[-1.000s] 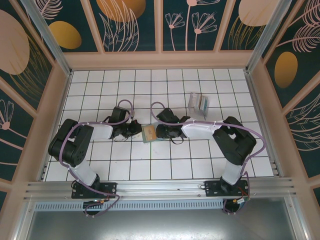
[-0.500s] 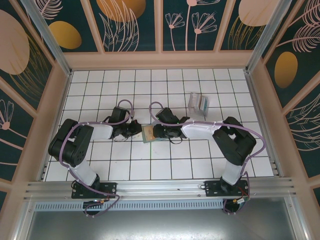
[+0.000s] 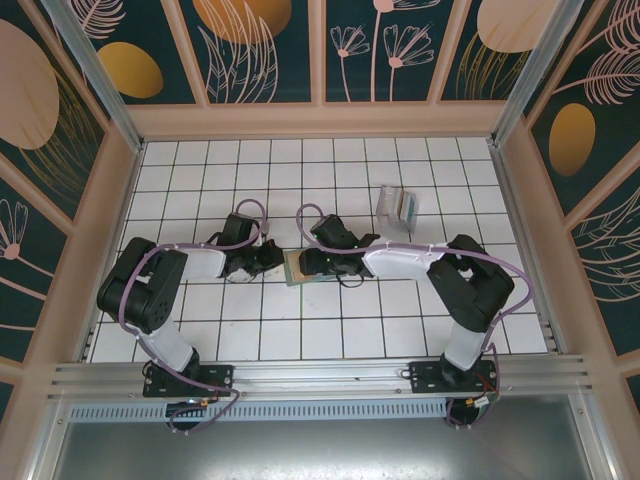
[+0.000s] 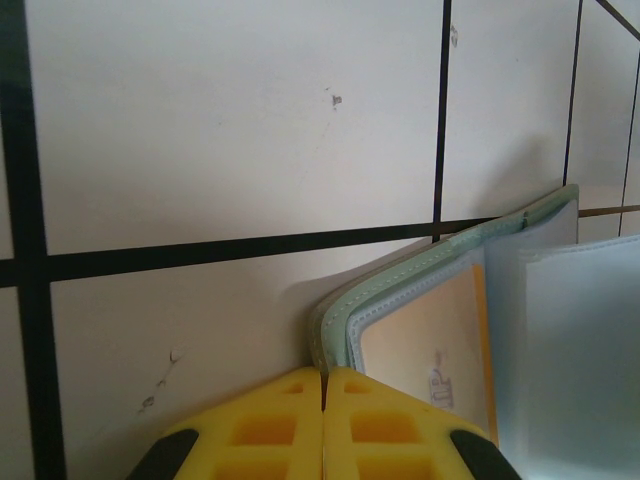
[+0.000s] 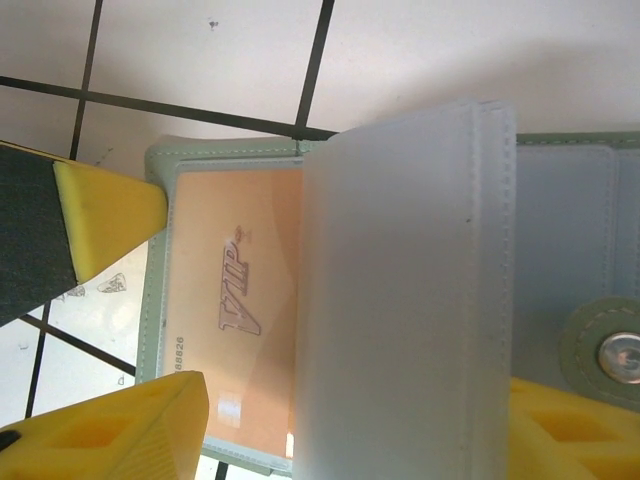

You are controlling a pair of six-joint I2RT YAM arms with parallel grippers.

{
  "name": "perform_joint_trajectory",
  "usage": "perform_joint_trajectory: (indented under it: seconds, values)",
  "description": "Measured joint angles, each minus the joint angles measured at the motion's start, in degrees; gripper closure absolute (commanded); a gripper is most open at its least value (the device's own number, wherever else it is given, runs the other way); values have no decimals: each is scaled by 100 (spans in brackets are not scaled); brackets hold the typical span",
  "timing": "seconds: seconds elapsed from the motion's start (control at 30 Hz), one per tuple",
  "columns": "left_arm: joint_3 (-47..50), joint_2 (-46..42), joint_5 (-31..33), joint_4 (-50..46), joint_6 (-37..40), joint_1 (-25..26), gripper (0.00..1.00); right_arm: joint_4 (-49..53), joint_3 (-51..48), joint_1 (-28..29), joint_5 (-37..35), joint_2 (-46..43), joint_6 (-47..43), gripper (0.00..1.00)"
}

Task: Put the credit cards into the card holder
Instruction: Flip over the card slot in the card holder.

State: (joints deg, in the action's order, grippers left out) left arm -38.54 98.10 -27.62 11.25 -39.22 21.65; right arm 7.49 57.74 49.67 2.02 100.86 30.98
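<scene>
In the middle of the counter (image 3: 350, 320), the right claw (image 5: 350, 425) has just spread open over the sage-green card holder (image 5: 156, 300), a tan-orange credit card (image 5: 235, 310) apparently seated inside, while the closed left claw (image 4: 322, 385) pinches its edge.

Orange credit card (image 5: 235, 310) half under the frosted sleeve (image 5: 400, 300), card holder (image 5: 560, 200) running off right and bottom edges, from above mostly beneath the right pincer (image 3: 306, 264)

"vip" in script on tan-orange card (image 5: 235, 300), small digits "88826" near its edge
</scene>
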Motion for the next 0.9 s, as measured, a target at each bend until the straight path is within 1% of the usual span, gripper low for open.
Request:
perform_joint_trajectory:
  seconds: [0.1,0.27,0.4,0.9]
  values:
    - [-4,0,0,0,0,0,92,83,87,0,-63,0,-68,34]
    - [-17,11,-2,-11,0,0,92,431,350,4,-533,0,-136,32]
    - [-26,22,-11,-13,0,0,92,671,369,4,-778,-44,-219,32]
    - [-61,48,-37,-35,2,0,92,881,361,4,-909,-66,-61,33]
